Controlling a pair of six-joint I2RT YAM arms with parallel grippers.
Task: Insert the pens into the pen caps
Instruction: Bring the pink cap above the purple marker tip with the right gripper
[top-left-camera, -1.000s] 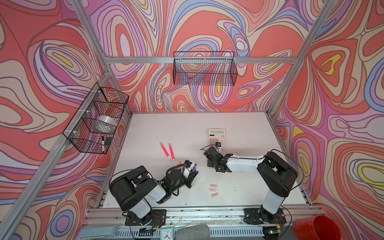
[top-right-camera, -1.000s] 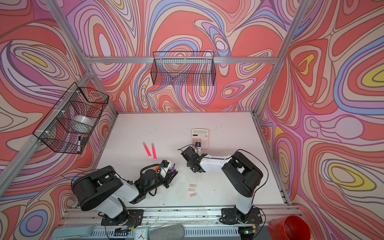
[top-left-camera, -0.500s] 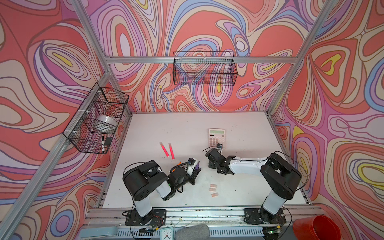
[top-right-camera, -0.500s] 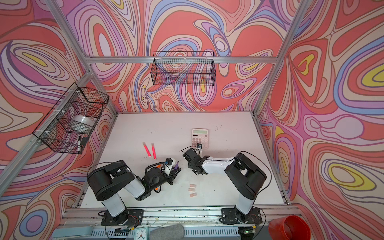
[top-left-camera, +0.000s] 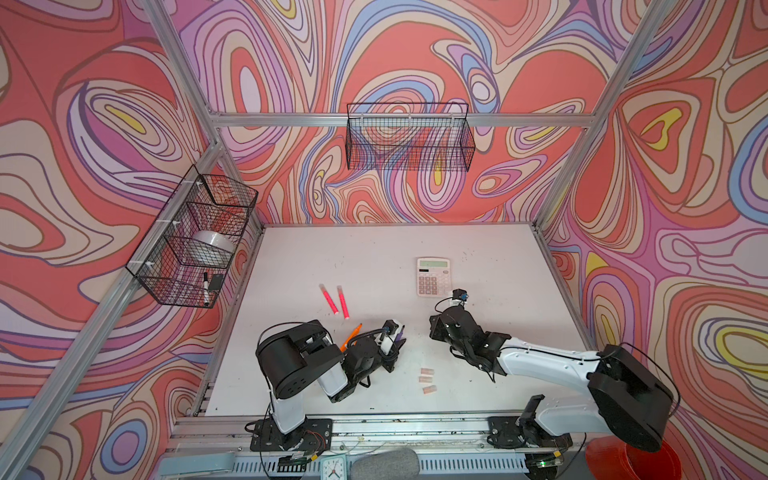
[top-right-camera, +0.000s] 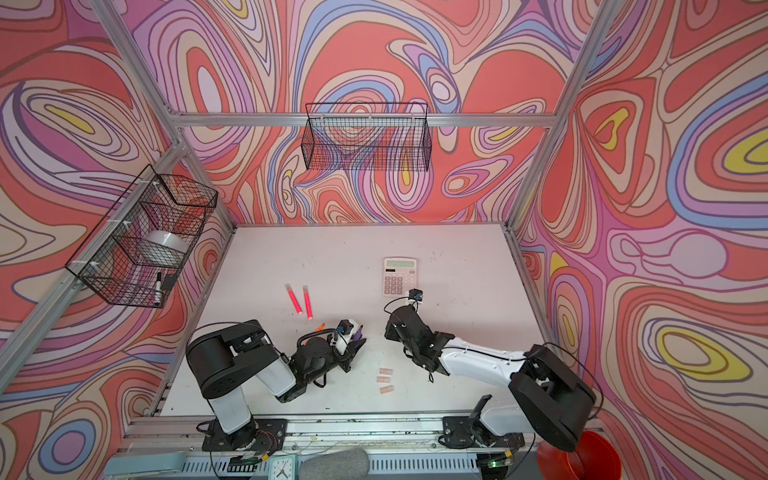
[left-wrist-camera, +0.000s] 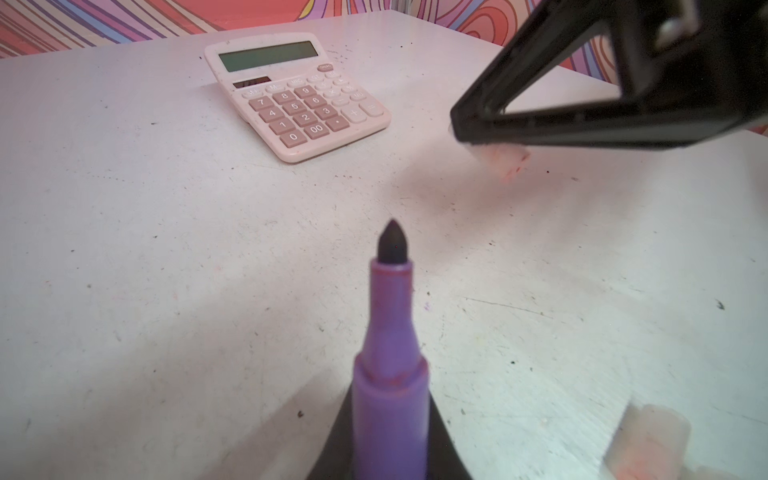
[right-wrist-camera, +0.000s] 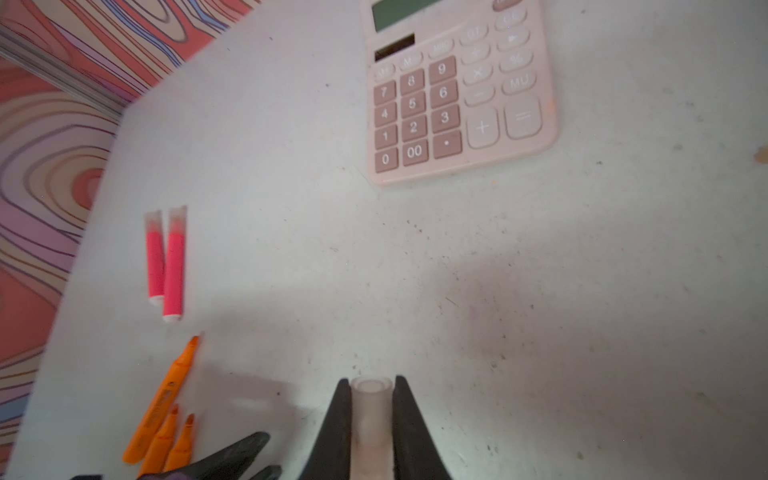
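My left gripper (top-left-camera: 398, 338) (left-wrist-camera: 390, 432) is shut on the purple pen (left-wrist-camera: 390, 353) (top-right-camera: 358, 333), whose dark bare tip points toward the right gripper. The right gripper (top-left-camera: 433, 331) (right-wrist-camera: 371, 384) is shut on a pale pen cap (right-wrist-camera: 371, 415) (left-wrist-camera: 500, 158), with its open mouth facing outward and a gap between it and the pen tip. Three loose pen caps (top-left-camera: 427, 380) (top-right-camera: 385, 379) lie near the front. Two pink pens (top-left-camera: 336, 301) (right-wrist-camera: 164, 266) wearing caps lie at mid-table. Three orange pens (right-wrist-camera: 166, 411) (top-left-camera: 352, 336) lie beside the left arm.
A pink calculator (top-left-camera: 434, 276) (left-wrist-camera: 299, 95) lies behind the right gripper. Wire baskets hang on the left wall (top-left-camera: 195, 241) and the back wall (top-left-camera: 409, 141). A red bucket (top-left-camera: 631, 461) stands off the table's front right corner.
The left arm has swung its shoulder rightward and carried the purple pen a little to the right. The right gripper has closed on the cap and drawn slightly toward the front.
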